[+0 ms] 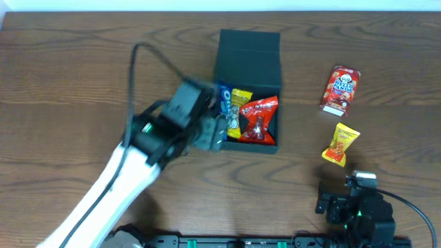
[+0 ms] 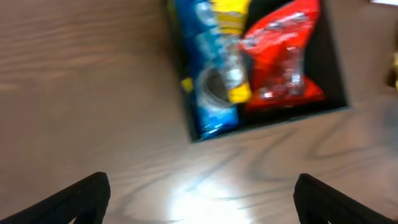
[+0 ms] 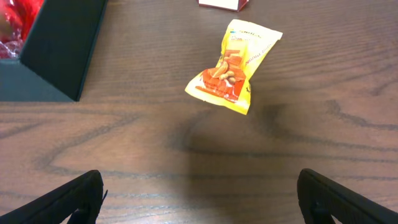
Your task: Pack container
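Beside the left wall of the dark green matte box with a hinged flap lid, which sits mid-counter with its lid thrown back, the left gripper hangs with its jaws wide apart and empty. The right gripper is equally spread and holds nothing, facing a small yellow-and-orange snack packet lying on the brown wooden counter.

That puffy packet would probably skid or squirt free under an off-centre pinch. The left gripper is too high to nudge the box.

Inside lie a blue cookie packet along the left wall, a yellow packet and a crinkled red pouch. They are heaped, so more may block the lid. A red snack box waits outside, well apart.
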`<action>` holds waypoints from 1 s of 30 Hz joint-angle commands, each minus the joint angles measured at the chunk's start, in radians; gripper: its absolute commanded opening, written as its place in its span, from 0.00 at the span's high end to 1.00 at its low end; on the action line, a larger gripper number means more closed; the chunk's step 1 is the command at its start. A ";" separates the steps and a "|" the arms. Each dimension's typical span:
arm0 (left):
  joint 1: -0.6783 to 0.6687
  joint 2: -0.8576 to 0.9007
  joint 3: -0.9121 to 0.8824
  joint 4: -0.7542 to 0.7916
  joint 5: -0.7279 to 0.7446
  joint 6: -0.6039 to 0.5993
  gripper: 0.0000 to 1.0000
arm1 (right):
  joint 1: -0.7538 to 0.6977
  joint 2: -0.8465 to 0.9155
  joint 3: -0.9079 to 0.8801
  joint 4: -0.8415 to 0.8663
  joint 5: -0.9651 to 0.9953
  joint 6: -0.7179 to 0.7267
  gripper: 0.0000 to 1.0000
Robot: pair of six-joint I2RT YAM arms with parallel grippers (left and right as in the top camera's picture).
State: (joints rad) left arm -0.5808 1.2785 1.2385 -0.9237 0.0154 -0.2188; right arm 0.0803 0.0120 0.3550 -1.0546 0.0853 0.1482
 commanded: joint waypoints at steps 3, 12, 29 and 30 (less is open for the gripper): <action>0.102 -0.249 -0.231 0.003 -0.084 -0.053 0.05 | -0.010 -0.005 -0.003 -0.004 0.001 -0.008 0.01; 0.293 -0.632 -0.620 -0.001 -0.070 -0.083 0.05 | -0.010 -0.005 -0.003 -0.004 0.001 -0.008 0.01; 0.351 -1.114 -0.996 0.061 -0.264 0.022 0.05 | -0.010 -0.005 -0.003 -0.004 0.001 -0.008 0.01; 0.354 -1.131 -1.022 0.060 -0.266 0.022 0.05 | -0.010 -0.005 -0.003 -0.004 0.001 -0.008 0.01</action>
State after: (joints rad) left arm -0.2394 0.1871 0.2760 -0.8425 -0.1799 -0.2092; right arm 0.0803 0.0120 0.3550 -1.0538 0.0856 0.1482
